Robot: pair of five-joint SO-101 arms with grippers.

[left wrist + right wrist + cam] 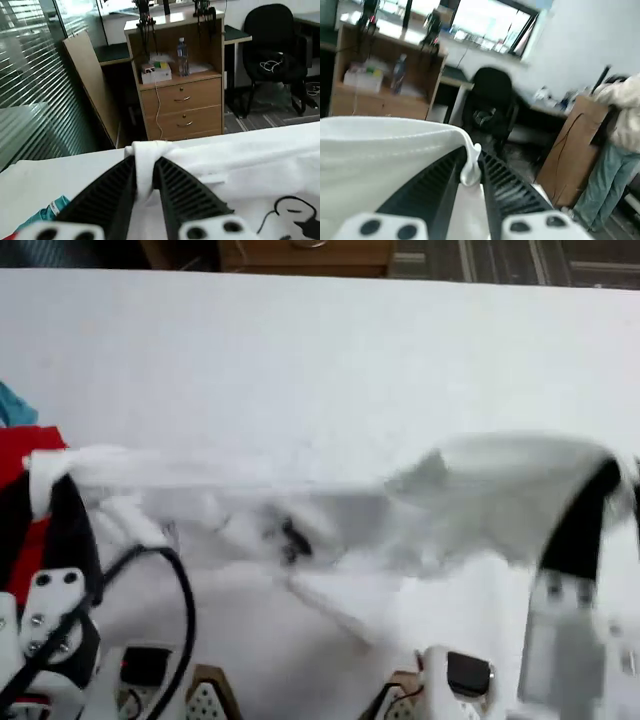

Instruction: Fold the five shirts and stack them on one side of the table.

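High view, white shirt [330, 510] stretched from left fingers [68, 515] to right fingers [585, 520] over the worktop [320, 350], red shirt [20, 450] beside the left fingers, left wrist view, fingers clamped on a bunched shirt edge, right wrist view, fingers clamped on another edge.

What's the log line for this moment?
left gripper: shut on white shirt | right gripper: shut on white shirt | white shirt: stretched between them over table | red shirt: table edge
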